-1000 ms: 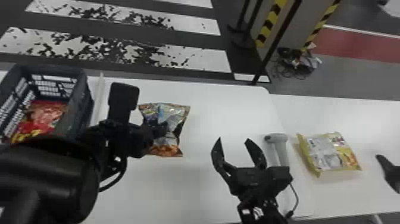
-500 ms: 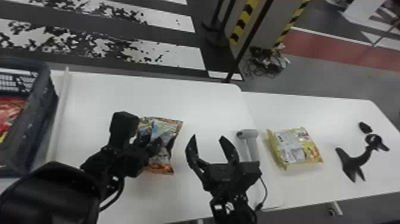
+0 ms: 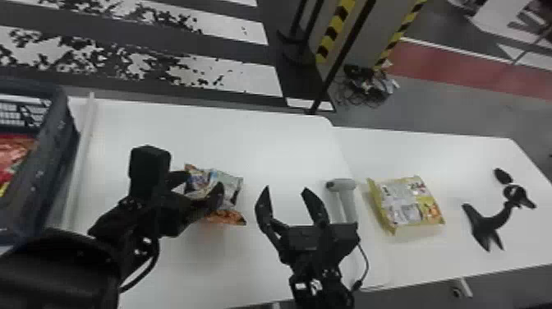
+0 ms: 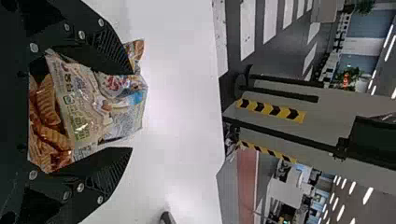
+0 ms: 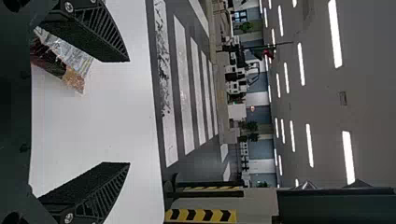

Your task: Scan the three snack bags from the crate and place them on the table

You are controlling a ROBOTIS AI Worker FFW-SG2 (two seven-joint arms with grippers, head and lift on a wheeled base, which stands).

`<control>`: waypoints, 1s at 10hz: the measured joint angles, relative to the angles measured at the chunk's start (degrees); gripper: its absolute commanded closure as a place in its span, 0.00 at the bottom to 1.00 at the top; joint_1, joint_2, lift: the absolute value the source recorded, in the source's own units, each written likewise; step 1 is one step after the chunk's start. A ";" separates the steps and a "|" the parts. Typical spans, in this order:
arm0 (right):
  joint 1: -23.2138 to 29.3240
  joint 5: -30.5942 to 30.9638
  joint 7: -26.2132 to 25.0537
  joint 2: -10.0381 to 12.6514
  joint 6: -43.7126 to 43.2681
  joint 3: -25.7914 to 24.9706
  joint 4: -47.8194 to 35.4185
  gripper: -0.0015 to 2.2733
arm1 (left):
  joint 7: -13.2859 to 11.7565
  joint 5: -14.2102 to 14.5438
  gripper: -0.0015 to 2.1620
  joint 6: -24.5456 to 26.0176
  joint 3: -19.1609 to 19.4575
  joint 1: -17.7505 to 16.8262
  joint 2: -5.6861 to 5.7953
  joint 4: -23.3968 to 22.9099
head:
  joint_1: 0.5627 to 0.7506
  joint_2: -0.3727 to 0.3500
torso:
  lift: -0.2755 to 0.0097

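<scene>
In the head view, the dark crate [image 3: 47, 168] stands at the left edge, with red snack packaging [image 3: 14, 154] inside it. The orange-and-white snack bag [image 3: 232, 189] is outside the crate, in the air above the white table [image 3: 205, 131]. It is between the left gripper [image 3: 200, 188]'s jaws, which are spread apart on either side of it; the left wrist view shows the upper one there overlapping the bag, but whether they press on it cannot be told. The right gripper [image 3: 286, 189] also has its jaws spread, with nothing between them, and the orange-and-white bag is to its left, apart. The yellow snack bag [image 3: 410, 205] lies farther right, just past the scanner [image 3: 347, 195].
</scene>
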 measured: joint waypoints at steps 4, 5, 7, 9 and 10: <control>-0.19 0.03 0.03 -0.20 0.04 0.27 -0.11 0.06 | 0.05 -0.24 0.02 -0.69 7.52 4.29 -0.02 -10.04 | 0.70 0.18 | 0.75; -0.25 0.16 0.06 -0.25 0.04 0.41 -0.31 0.10 | 0.37 -0.53 0.02 -3.13 9.44 5.28 0.25 -11.40 | 0.70 0.23 | 0.75; -0.27 0.92 0.62 -0.36 0.31 0.68 -1.08 0.31 | 2.92 -2.08 0.03 -13.08 12.82 7.76 1.45 -12.53 | 0.70 0.31 | 0.75; -0.63 2.05 1.50 -0.48 1.30 1.33 -1.97 0.67 | 4.69 -2.44 0.03 -21.60 16.38 10.23 2.44 -12.54 | 0.70 0.43 | 0.75; -1.12 2.53 1.95 -0.52 3.44 1.80 -2.50 0.82 | 4.83 -2.51 0.04 -24.42 18.09 11.45 2.87 -12.28 | 0.70 0.46 | 0.75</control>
